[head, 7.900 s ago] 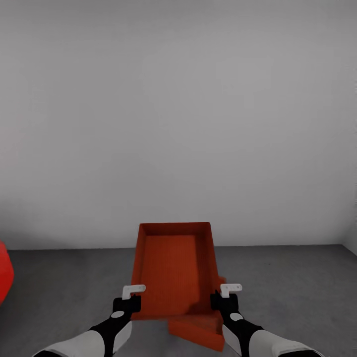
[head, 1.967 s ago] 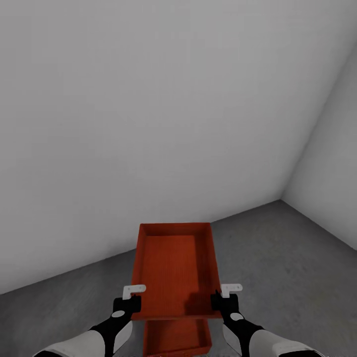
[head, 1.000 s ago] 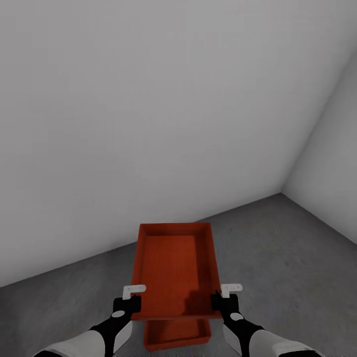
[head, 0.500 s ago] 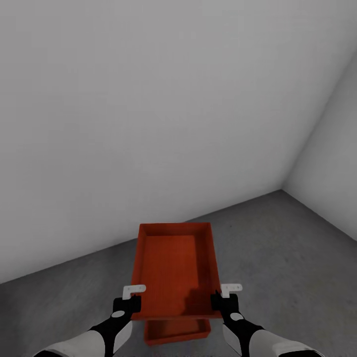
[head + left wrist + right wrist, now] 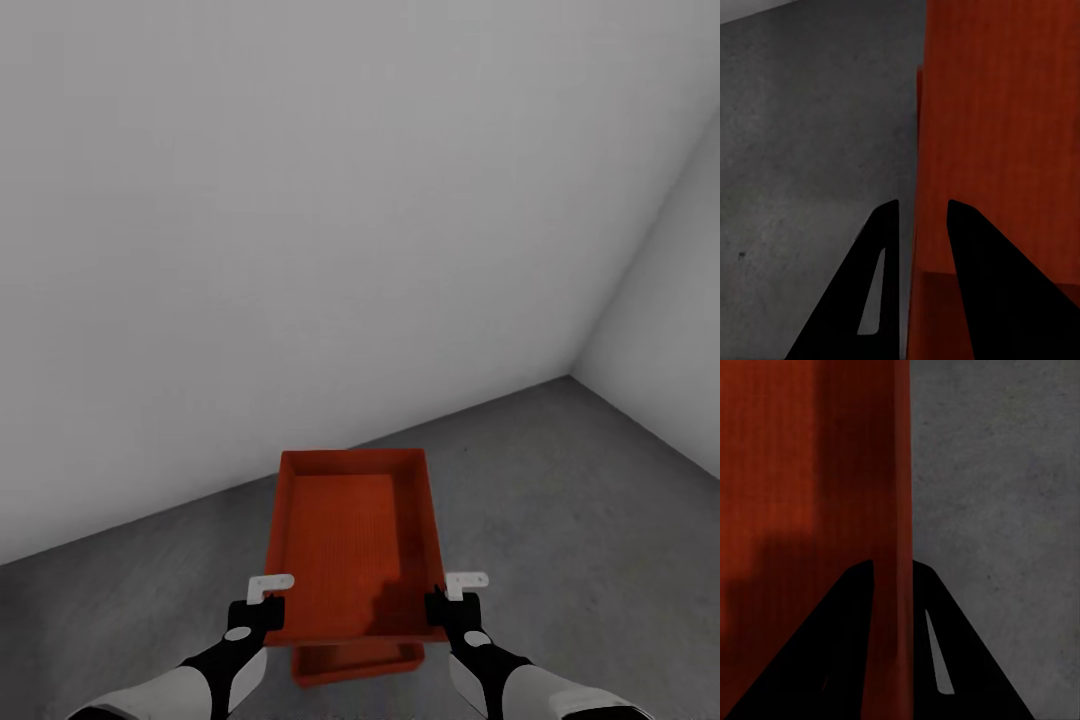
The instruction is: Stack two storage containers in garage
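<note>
Closest to me, my left fingers (image 5: pixel 262 612) are clamped on the left wall of the upper storage container (image 5: pixel 350 545), one black finger (image 5: pixel 881 270) outside and the other inside, as the left wrist view shows. My right fingers (image 5: pixel 447 608) grasp its right wall the same way, the thin orange-red wall running up between the two dark prongs (image 5: pixel 855 637) in the right wrist view. I hold the bin level in the air in front of me.

Compared with a second ago, the lower storage container (image 5: pixel 355 662) shows less of itself under the near edge of the one I carry; only a narrow strip of its rim and inside pokes out now. My hold on the upper bin is unchanged, and the corner of the room sits in about the same place.

I count two containers, both plain orange-red rectangular bins with smooth thin walls and a faintly ribbed bottom. The carried one hangs above the lower one, which rests on the floor (image 5: pixel 560 520).

Farther out, the floor is dark grey, rough, matte concrete. Beyond it two bare light grey walls (image 5: pixel 300 220) meet in a corner at the right.
</note>
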Tool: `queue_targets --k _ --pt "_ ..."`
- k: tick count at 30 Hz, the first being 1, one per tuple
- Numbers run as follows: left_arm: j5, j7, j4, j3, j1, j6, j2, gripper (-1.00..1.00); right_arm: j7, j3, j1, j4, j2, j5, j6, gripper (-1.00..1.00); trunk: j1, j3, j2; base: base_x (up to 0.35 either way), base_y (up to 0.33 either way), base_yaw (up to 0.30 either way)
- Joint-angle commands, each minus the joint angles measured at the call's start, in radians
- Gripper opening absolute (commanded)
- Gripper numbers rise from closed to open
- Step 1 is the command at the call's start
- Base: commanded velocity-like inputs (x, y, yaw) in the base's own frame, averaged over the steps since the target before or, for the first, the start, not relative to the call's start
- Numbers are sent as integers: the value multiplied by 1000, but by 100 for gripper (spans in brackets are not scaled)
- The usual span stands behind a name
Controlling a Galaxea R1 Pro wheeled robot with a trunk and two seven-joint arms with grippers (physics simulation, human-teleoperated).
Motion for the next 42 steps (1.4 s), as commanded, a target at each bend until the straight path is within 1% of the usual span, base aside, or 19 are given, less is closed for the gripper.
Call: queue_targets --k 1,42 --pt "3 16 -1 -4 -1 -31 0 -100 -2 -62 -1 4 23 -19 -4 -100 0 -3 -1 0 0 0" --pt "1 16 -1 -4 -1 -31 -1 -100 -2 -62 -1 4 23 -19 -5 -100 0 -69 -1 0 0 0"
